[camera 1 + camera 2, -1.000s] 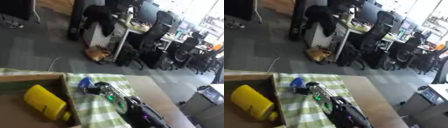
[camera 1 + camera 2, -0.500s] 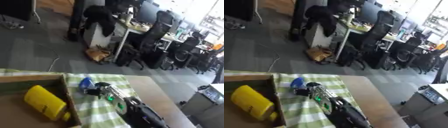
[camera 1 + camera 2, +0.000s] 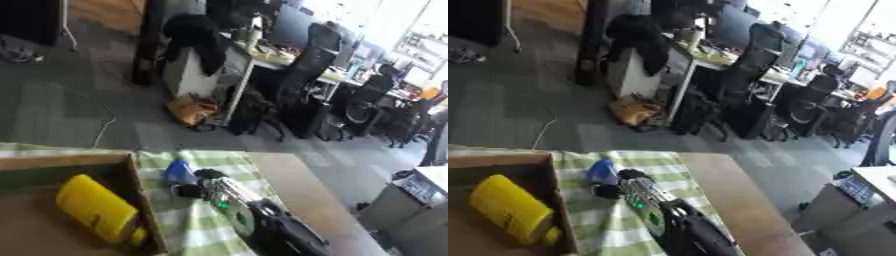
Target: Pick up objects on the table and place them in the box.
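A cardboard box (image 3: 138, 200) stands at the lower left with a yellow bottle (image 3: 94, 209) lying inside it. Just right of the box wall, a small blue object (image 3: 179, 171) sits on the green-and-white checked cloth (image 3: 188, 225). My right arm comes in from the bottom right, and my right hand (image 3: 203, 184) is at the blue object. Its dark fingers (image 3: 607, 190) curl against the object's near and right sides. The picture is blurred, so the exact contact is hard to make out. My left hand does not show.
The brown table edge (image 3: 297, 192) runs right of the cloth, with the floor beyond it. Office desks (image 3: 262, 57), black chairs (image 3: 306, 65) and a tan bag (image 3: 192, 109) on the floor stand far behind the table.
The whole picture has shifted a little, so the camera moved. My right hand stays at the blue object beside the box, and the yellow bottle lies as before.
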Robot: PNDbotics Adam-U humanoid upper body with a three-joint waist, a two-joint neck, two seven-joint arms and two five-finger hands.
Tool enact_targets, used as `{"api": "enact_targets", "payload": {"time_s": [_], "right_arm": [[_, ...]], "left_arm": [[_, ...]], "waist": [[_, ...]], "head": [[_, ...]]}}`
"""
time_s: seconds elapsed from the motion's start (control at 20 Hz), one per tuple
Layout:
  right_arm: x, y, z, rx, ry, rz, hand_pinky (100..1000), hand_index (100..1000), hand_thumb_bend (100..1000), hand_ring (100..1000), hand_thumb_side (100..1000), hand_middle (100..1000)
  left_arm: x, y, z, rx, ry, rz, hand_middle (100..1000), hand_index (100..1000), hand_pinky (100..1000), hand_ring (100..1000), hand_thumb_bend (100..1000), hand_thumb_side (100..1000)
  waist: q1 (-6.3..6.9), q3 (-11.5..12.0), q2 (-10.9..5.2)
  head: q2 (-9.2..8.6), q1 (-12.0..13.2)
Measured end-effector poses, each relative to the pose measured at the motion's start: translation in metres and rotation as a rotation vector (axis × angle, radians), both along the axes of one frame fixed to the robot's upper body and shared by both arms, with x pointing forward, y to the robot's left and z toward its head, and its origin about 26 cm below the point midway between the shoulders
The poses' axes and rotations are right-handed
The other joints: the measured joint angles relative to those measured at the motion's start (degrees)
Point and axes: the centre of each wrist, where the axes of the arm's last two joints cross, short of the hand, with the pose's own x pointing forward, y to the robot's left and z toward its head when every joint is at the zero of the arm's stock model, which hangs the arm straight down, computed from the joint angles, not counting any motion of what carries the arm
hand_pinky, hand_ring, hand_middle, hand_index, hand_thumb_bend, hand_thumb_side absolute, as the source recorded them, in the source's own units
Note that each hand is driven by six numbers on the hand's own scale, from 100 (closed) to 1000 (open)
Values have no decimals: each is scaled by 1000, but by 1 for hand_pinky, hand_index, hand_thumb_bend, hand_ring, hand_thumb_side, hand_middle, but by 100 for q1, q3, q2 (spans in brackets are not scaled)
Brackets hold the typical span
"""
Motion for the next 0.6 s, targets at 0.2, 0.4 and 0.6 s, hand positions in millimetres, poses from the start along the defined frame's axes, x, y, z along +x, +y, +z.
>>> {"api": "enact_targets", "payload": {"time_s": [0.2, 0.4, 0.6], "right_arm": [[-1, 1, -1, -22, -14, -1, 573, 465, 100, 516, 607, 206], [-2, 3, -3, -40, -33, 6, 565, 460, 100, 509, 612, 204], [-4, 7, -7, -44, -42, 20, 545, 454, 100, 491, 614, 197]], "left_arm": [[0, 0, 0, -1, 0, 1, 922, 950, 921, 953, 100, 1000], [0, 0, 0, -1, 1, 2, 921, 950, 921, 953, 100, 1000], [0, 1, -1, -1, 5, 6, 919, 950, 921, 952, 100, 1000]], "waist": [[5, -34, -1], [33, -90, -3], [68, -149, -53]], "head": [[0, -2], [21, 1], [54, 8]]}}
